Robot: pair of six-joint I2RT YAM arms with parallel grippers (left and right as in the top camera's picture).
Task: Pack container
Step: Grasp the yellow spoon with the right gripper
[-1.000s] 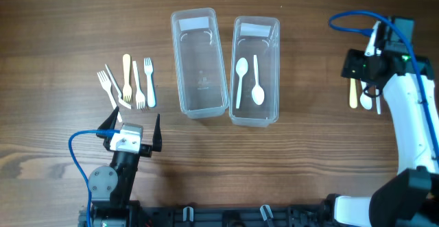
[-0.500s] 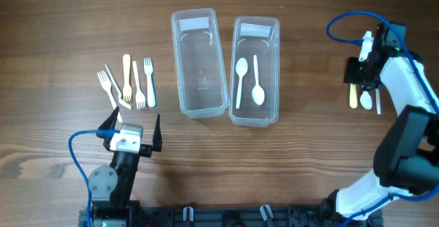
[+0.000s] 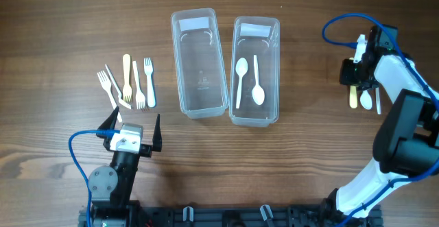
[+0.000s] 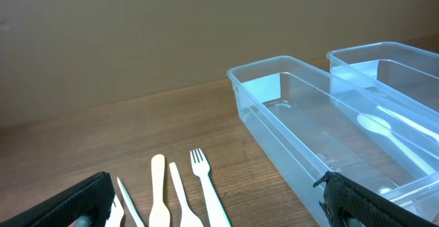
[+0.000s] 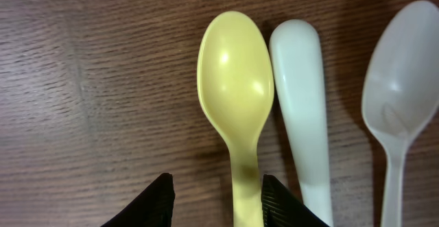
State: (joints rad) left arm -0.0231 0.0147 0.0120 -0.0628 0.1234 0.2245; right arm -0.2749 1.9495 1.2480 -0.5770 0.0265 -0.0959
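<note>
Yellow spoon [image 5: 235, 76] handle is being straddled by right gripper [image 5: 219, 184]; grasp cannot be told. Left gripper [image 3: 134, 124] is being held released.

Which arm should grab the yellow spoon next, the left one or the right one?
Right. The right gripper sits over the yellow spoon, with a finger on each side of its handle. The left gripper is open at the far side, near the forks, nowhere close to that spoon.

Mid-table, the left container [image 3: 200, 69] sits just beside the right container [image 3: 269, 76], which has two spoons [image 3: 258, 93] inside. Forks [image 3: 130, 83] lie further left; loose spoons [image 3: 354, 97] lie far right (well apart from both containers).
</note>
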